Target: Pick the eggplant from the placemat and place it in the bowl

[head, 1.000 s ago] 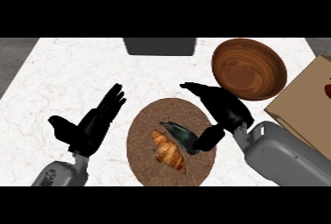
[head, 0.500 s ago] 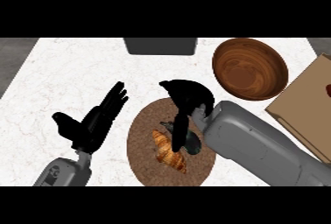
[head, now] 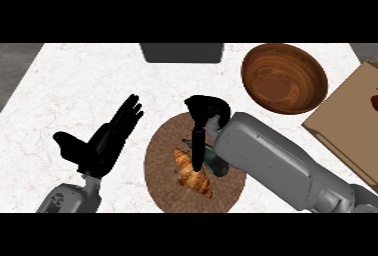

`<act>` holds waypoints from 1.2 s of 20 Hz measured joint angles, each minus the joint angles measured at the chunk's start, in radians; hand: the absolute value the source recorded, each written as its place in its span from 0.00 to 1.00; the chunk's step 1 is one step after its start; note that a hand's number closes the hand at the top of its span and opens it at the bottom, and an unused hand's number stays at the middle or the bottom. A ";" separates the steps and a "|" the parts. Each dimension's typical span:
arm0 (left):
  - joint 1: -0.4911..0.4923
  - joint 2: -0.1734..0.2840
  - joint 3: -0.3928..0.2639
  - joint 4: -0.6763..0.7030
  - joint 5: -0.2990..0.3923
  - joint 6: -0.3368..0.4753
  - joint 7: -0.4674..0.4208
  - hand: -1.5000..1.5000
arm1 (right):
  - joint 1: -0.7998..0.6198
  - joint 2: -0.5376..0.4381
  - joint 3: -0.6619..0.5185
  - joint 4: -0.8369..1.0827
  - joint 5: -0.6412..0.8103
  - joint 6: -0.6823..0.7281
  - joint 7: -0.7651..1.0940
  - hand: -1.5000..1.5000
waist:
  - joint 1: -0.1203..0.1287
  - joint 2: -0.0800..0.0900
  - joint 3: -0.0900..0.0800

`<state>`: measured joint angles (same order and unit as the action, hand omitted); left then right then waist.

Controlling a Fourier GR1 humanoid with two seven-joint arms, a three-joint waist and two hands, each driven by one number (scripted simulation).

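The eggplant (head: pixel 215 163), dark and glossy, lies on the round brown placemat (head: pixel 166 150), half hidden under my right forearm. My right hand (head: pixel 204 111) hangs over the mat's far part and reaches down toward the eggplant's left side, not yet on it. The wooden bowl (head: pixel 284 77) stands at the back right, apart from the hand. My left hand (head: pixel 103 141) rests open, fingers up, left of the mat.
A golden croissant (head: pixel 194 175) lies on the placemat just left of the eggplant. A cardboard box (head: pixel 345 117) sits at the right edge beside the bowl. A dark grey block (head: pixel 181 52) stands at the counter's back edge.
My right hand has swung left from beside the placemat to above it and come down toward the eggplant. The left hand has barely moved.
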<state>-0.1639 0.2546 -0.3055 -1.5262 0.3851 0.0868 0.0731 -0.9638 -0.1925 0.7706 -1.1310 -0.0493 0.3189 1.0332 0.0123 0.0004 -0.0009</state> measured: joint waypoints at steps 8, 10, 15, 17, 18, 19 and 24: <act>0.013 -0.013 0.008 -0.021 -0.014 -0.001 0.020 0.50 | 0.024 0.034 0.024 0.103 0.010 0.056 -0.014 0.00 | -0.005 -0.001 0.000; 0.016 -0.021 0.012 -0.012 -0.027 0.003 0.015 0.50 | 0.033 0.036 0.020 0.102 0.019 0.069 -0.019 0.00 | -0.007 -0.001 0.001; 0.014 -0.021 0.034 -0.003 -0.026 -0.023 0.016 0.50 | 0.048 0.069 0.025 0.114 0.060 0.082 -0.023 0.00 | -0.009 -0.001 0.000; 0.011 -0.015 0.052 0.017 -0.021 -0.047 0.006 0.50 | 0.058 0.080 0.026 0.135 0.088 0.084 -0.035 0.00 | -0.008 -0.001 0.001; 0.007 -0.026 0.047 0.012 -0.030 -0.037 0.013 0.50 | 0.071 0.080 0.026 0.117 0.096 0.082 -0.028 0.00 | -0.010 -0.001 0.001; 0.004 -0.030 0.051 0.013 -0.031 -0.037 0.018 0.50 | 0.079 0.092 0.024 0.119 0.111 0.079 -0.026 0.00 | -0.010 -0.001 0.001; 0.018 -0.043 0.057 -0.005 -0.047 -0.043 0.028 0.50 | 0.116 0.109 0.005 0.130 0.182 0.081 -0.041 0.00 | -0.009 -0.001 0.001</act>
<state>-0.1459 0.2111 -0.2483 -1.5309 0.3376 0.0438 0.1015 -0.8474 -0.0836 0.7759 -1.0014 0.1331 0.3996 0.9918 0.0031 -0.0009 -0.0002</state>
